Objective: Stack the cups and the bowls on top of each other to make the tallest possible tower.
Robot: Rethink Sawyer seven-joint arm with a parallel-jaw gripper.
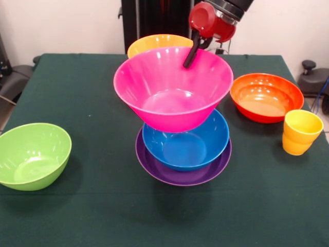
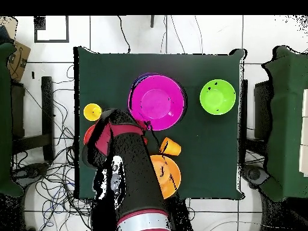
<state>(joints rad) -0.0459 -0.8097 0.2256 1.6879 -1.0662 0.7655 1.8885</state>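
A large pink bowl (image 1: pixel 172 90) sits tilted over a blue bowl (image 1: pixel 187 146), which rests in a wide purple bowl (image 1: pixel 180 175) at the table's middle. My gripper (image 1: pixel 189 59) is shut on the pink bowl's far rim, with one black finger (image 1: pixel 191 51) showing inside it. From above, the pink bowl (image 2: pixel 156 101) covers the two below. A yellow cup (image 1: pixel 303 123) stands at the right. An orange cup (image 2: pixel 170 145) lies on its side in the overhead view.
A green bowl (image 1: pixel 32 154) stands alone at the front left. An orange-red bowl (image 1: pixel 266 96) sits at the right, just behind the cup. A yellow-orange bowl (image 1: pixel 159 41) stands behind the pink one. The arm (image 2: pixel 129 174) hides part of the table in the overhead view.
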